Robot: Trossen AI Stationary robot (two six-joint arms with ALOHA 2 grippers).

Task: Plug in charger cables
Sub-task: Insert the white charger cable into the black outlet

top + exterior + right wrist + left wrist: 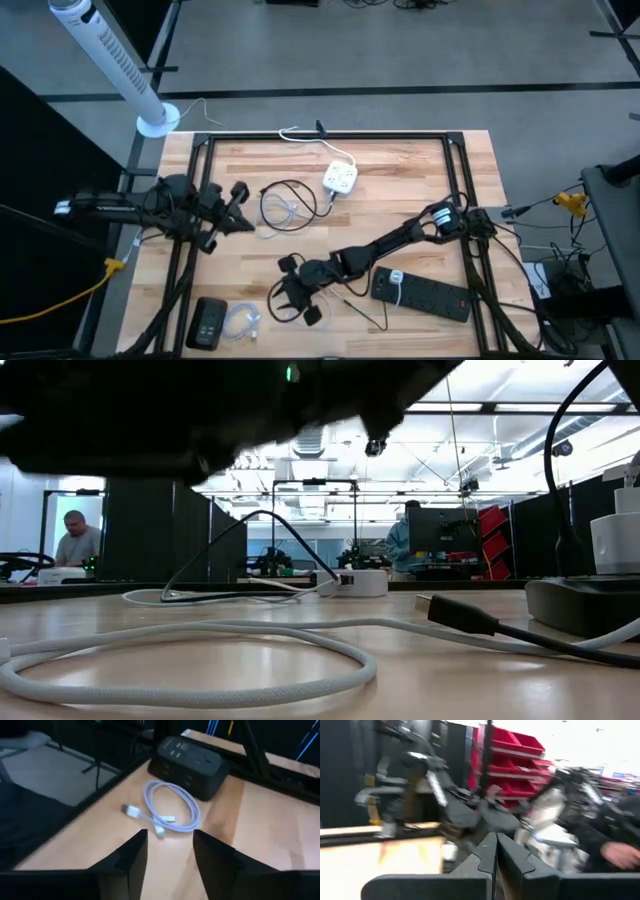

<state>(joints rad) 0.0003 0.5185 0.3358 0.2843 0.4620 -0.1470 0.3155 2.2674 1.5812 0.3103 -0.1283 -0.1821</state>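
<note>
Grippers first: the right gripper (298, 296) is hanging at about 6 o'clock on the pale wooden butcher-block table (420, 170), fingers spread and empty, and in the right wrist view (167, 851) we are seeing it aimed at the white coiled charger cable (169, 810) lying flat just beside the black multi-socket charging block (189, 766). In the high view that cable (241, 322) and block (209, 322) are sitting at roughly 7 o'clock. We are judging the open fingers as readiness to pick the cable's loose plug end.

The left gripper (232, 208) is moving quickly at 9 o'clock, fingers pressed together with nothing between them (496, 851).

A second set of cables, a black loop with a white coil inside (287, 207), is lying near centre, toward 12 o'clock, next to the white square socket cube (340, 179). The long black power strip (425, 292) is lying at 4 o'clock. A thin black cable (362, 313) is trailing between strip and right gripper. A white cable already appears plugged into the strip.
</note>
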